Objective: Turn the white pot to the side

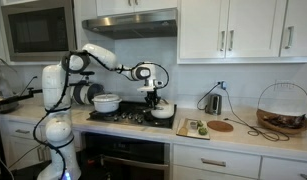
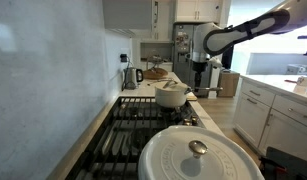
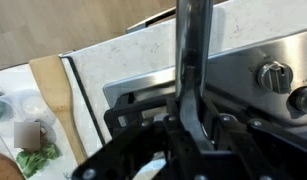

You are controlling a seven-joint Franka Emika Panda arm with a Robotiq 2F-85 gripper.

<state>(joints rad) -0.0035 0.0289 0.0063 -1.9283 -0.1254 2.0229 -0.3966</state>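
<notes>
The white pot point(image 1: 162, 112) stands on the right front burner of the stove point(image 1: 128, 118); it also shows in an exterior view point(image 2: 171, 96), small and round, with a long dark handle pointing to the side. My gripper point(image 1: 153, 99) hangs beside the pot, at the part of its handle point(image 2: 199, 88) near the pot. In the wrist view the dark handle point(image 3: 189, 60) runs straight up between my fingers point(image 3: 191, 135), which are closed against it. The pot's body is almost wholly hidden below the gripper there.
A wider white lidded pot point(image 1: 106, 102) sits on the left burner and fills the foreground in an exterior view point(image 2: 198, 155). Stove knobs point(image 3: 273, 75), a wooden cutting board point(image 3: 55, 95), a kettle point(image 1: 214, 101) and a wire basket point(image 1: 283, 108) stand on the counter.
</notes>
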